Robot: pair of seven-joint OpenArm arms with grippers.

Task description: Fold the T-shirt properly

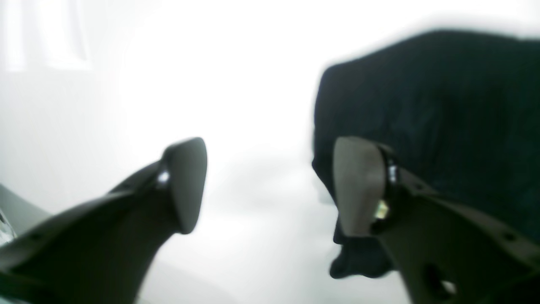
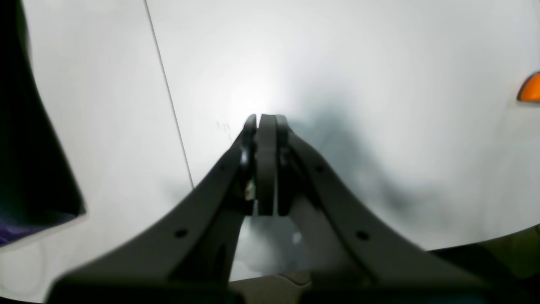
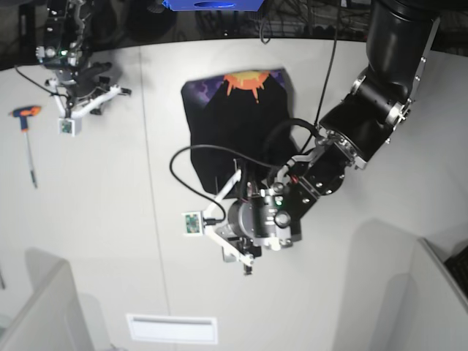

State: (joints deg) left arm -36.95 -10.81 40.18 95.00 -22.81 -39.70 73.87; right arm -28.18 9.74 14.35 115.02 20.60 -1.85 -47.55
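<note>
Contents of the white table [image 3: 102, 219]:

- T-shirt [image 3: 238, 121]: 1, black, lying in a folded block near the far middle of the table; a purple, orange and yellow print shows along its far edge. In the left wrist view it fills the right side as a dark blurred mass [image 1: 430, 109]; in the right wrist view only a dark sliver with a purple trace shows at the left border [image 2: 29, 147].
- Left gripper [image 1: 270, 185]: 1, fingers spread well apart, nothing between them, white table showing in the gap; the right-hand finger [image 1: 358, 185] overlaps the cloth's edge, contact not discernible through blur. In the base view the arm covers the shirt's near edge.
- Right gripper [image 2: 266, 122]: 1, fingers pressed together, holding nothing, over bare table, well apart from the shirt.
- Screwdriver [image 3: 28, 142]: 1, orange handle, at the table's left edge.
- Table seam [image 3: 150, 183]: 1 thin line.
- Orange item [image 2: 530, 88]: 1, cut off at the right wrist view's border, unidentifiable.
</note>
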